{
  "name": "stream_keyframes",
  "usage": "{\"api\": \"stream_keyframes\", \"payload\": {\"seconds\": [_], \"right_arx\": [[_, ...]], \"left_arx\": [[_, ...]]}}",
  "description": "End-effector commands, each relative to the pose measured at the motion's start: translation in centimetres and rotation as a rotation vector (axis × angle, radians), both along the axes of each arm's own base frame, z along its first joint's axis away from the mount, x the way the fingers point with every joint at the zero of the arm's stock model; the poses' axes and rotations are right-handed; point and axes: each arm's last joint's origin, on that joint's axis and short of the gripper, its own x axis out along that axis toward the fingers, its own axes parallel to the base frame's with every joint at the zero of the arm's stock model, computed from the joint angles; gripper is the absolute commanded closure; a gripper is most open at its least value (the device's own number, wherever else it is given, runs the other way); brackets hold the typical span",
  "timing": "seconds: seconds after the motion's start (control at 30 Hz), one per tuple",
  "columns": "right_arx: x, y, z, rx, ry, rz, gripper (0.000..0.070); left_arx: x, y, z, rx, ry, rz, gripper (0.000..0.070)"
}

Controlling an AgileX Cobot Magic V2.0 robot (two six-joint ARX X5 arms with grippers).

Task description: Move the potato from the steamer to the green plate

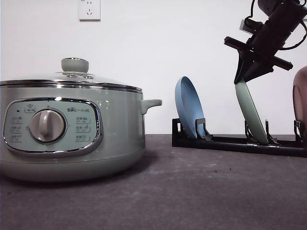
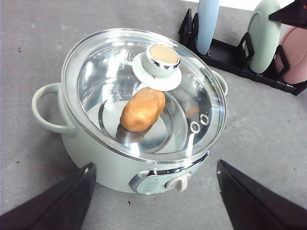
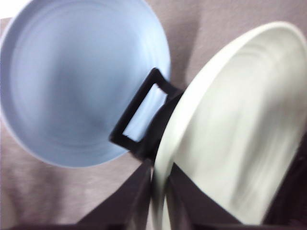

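The steamer (image 1: 115, 129) stands at the left with its glass lid (image 2: 103, 72) on. Through the lid, the orange-brown potato (image 2: 143, 109) lies on the steamer floor. My left gripper (image 2: 153, 196) hovers above the steamer's front side, open wide and holding nothing. The green plate (image 1: 252, 112) stands tilted on edge in the black rack (image 1: 230, 143). My right gripper (image 1: 242, 79) is shut on its top rim, and in the right wrist view the fingers (image 3: 139, 191) pinch the pale rim of the green plate (image 3: 235, 134).
A blue plate (image 1: 188, 106) stands in the rack left of the green one, and a pink plate (image 1: 301, 96) at the far right. Dark tabletop lies open between steamer and rack. A wall socket (image 1: 89, 9) is on the white wall behind.
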Motion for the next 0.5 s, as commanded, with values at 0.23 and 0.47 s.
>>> {"api": "stream_keyframes", "payload": {"seconds": [0.23,0.47], "right_arx": [[0.0,0.2,3.4,0.072,-0.091,0.032,0.0691],[-1.3,0.7,7.9,0.117,-0.195,0.086,0.0692]], "left_arx": [[0.0,0.0,0.6,0.007,-0.031,-0.010,0.0185],[0.0,0.0,0.6,0.007,-0.031,-0.010,0.0185]]}}
